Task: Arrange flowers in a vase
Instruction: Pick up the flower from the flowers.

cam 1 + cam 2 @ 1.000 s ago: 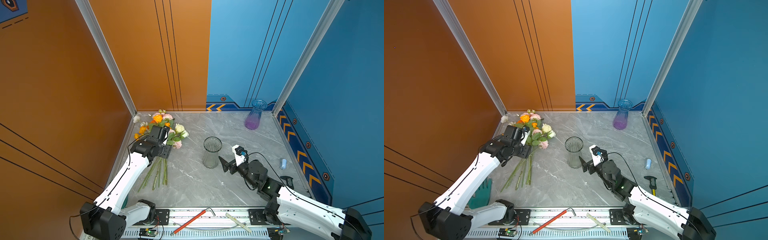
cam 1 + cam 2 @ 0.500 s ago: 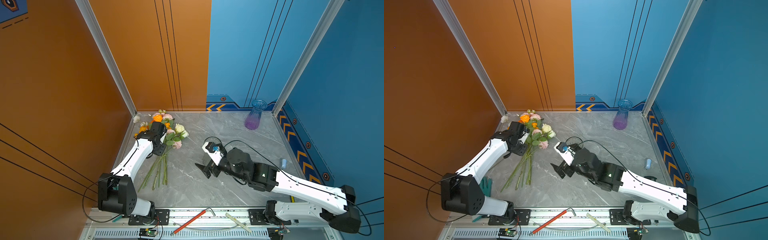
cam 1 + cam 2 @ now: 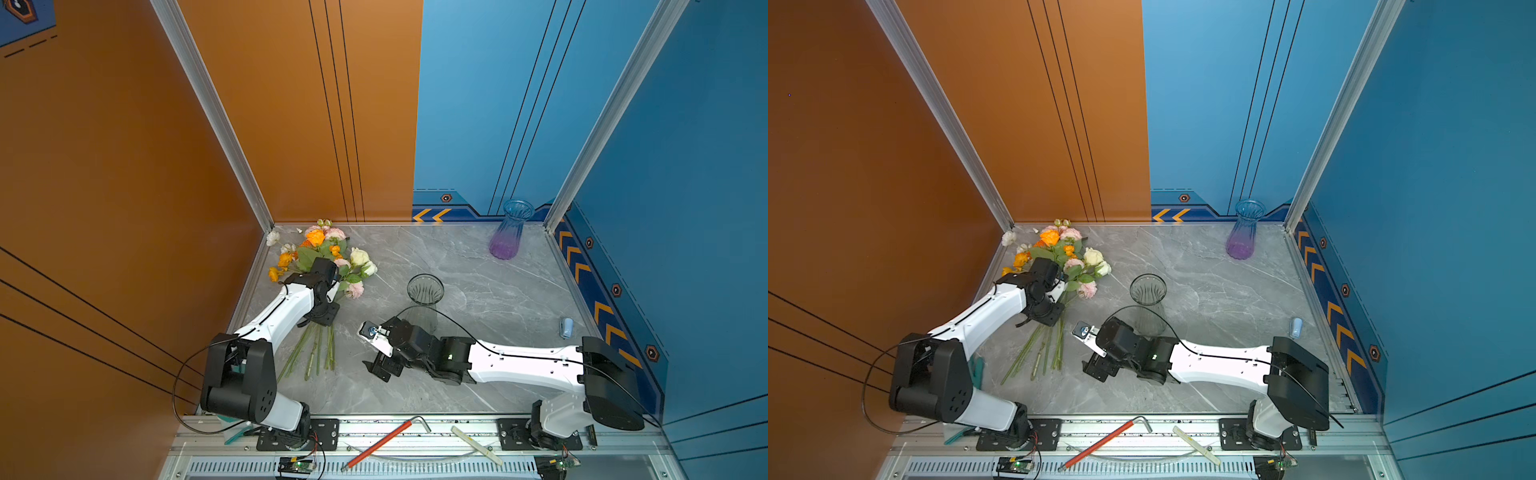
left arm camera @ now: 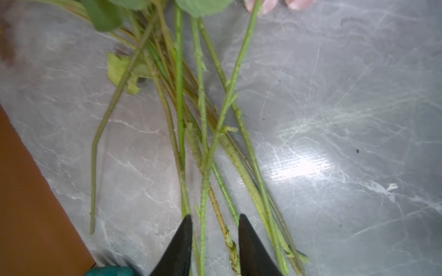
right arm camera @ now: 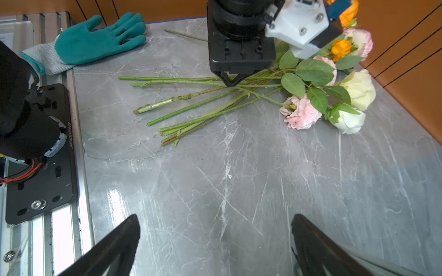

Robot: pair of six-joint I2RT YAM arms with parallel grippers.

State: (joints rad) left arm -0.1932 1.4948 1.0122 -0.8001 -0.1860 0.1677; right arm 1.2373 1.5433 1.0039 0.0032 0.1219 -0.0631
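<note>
A: Free passage on the counter (image 5: 239,179)?
B: Bare marble from the right gripper (image 5: 215,217) up to the flowers (image 5: 293,84) — nothing between its wide-set fingers (image 5: 114,243).
A: Obstructions?
B: The left gripper (image 5: 230,81) stands over the stems, closing off that approach. A clear vase (image 3: 424,291) stands just beside the right wrist; a purple vase (image 3: 507,237) fills the far corner. The orange wall (image 3: 124,208) hems the blooms — a green glove (image 5: 95,40) lies by the left arm's base.

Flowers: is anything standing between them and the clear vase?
Nothing visible does. The table between the flowers and the clear vase is bare. The open right gripper sits low on the vase's near side, beside that path, not across it. The left gripper is closing on the stems.
</note>
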